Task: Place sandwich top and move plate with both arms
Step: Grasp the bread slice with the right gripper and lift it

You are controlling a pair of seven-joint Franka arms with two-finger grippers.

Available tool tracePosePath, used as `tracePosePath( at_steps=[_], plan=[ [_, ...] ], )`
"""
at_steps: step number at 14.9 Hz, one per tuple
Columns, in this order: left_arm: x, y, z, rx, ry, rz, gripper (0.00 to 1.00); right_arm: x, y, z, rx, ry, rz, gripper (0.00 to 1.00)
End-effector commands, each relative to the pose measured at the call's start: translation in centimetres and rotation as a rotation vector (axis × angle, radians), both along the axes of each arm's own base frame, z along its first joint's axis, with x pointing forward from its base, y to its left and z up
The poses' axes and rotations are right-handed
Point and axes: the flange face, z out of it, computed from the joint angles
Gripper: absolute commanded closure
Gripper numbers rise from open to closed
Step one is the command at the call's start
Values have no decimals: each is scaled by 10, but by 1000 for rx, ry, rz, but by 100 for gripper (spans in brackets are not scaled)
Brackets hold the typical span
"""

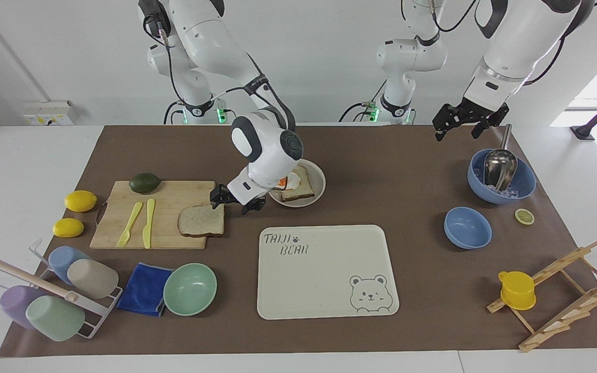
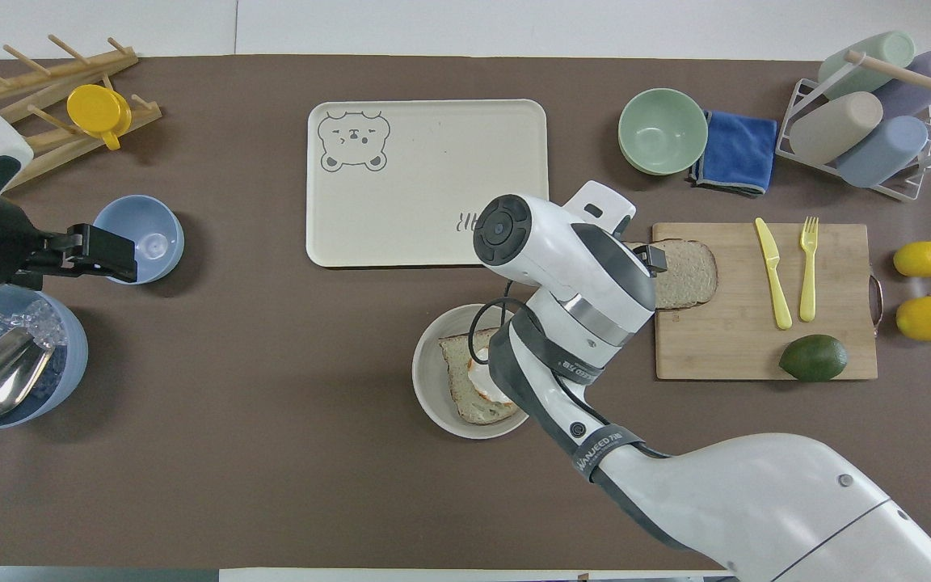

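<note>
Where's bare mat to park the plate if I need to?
The widest bare mat lies between the plate and the small blue bowl, and nearer the robots from there. The bear tray is empty too. It is crowded at the right arm's end: cutting board, sandwich top, right gripper.

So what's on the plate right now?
On the plate lies a bread slice with a fried egg, mostly hidden under the right arm. The plain bread slice is on the cutting board, not the plate.
</note>
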Motion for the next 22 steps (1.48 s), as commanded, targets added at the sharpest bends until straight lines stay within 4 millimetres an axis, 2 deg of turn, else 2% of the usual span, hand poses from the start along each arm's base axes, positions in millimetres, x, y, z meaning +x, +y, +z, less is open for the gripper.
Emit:
tracePosePath(
  at_steps=[1,3,6,16,20,21,22],
  plan=[
    [-7,1,0,-3,-10,-6,0,-6,-13,-10,-10,1,7,0],
    [-7,0,0,-2,-10,-6,0,-11,-12,-18,7,-4,25,0],
    [-7,-3,0,-3,-10,-12,0,-8,-29,-25,9,-6,14,0],
    [-7,-3,1,-2,-13,-11,0,-19,-44,-42,-11,-1,51,0],
    [-8,-4,1,-2,-13,-15,0,-17,-52,-43,-15,-1,43,21],
    [-8,-3,1,-4,-13,-14,0,-18,-51,-44,-18,1,45,30],
    [-7,-2,0,-4,-11,-14,0,-18,-51,-43,-18,1,45,46]
  ],
)
